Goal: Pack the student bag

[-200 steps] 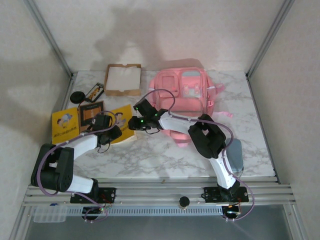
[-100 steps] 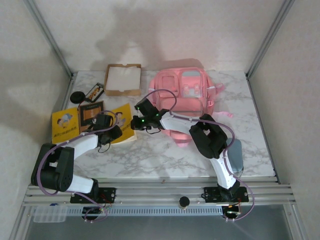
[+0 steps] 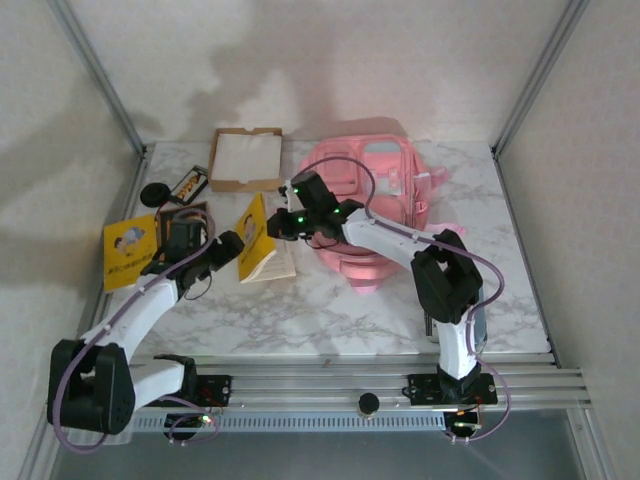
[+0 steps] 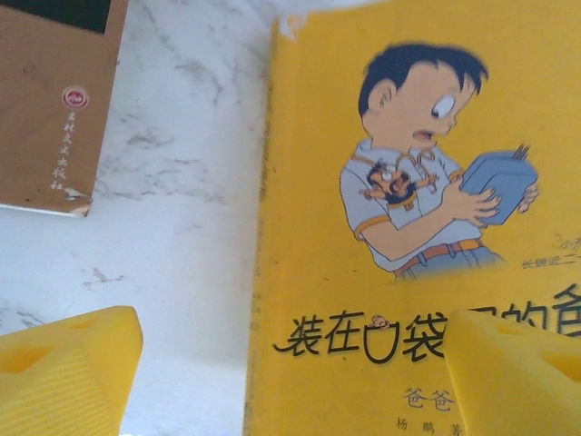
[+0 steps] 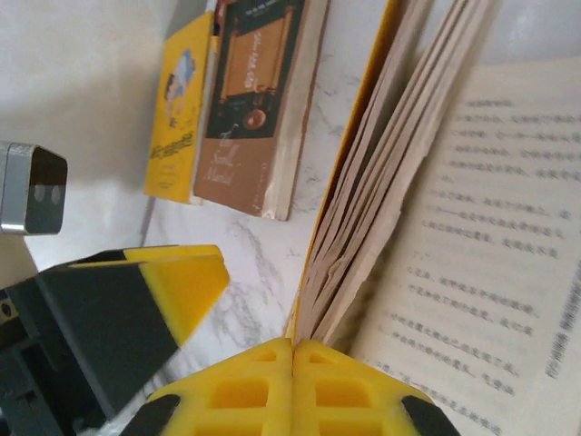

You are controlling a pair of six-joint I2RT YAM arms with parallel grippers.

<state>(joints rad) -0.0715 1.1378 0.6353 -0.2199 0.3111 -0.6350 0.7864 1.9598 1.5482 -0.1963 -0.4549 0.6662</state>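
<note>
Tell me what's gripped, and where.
The right gripper pinches the yellow book by its cover's edge; the left gripper is open, holding nothing.

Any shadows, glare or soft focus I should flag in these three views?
Top external: soft arm shadows on the back wall, faint pink cast above the student bag. Left wrist: yellow book cover sharp, left fingers slightly soft. Right wrist: right fingers blurred up close, page text sharper, top-left corner washed out.

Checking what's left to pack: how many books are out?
3: a yellow book at the far left, a brown book right of it, and an open yellow book beside the student bag. Others may be hidden.
</note>
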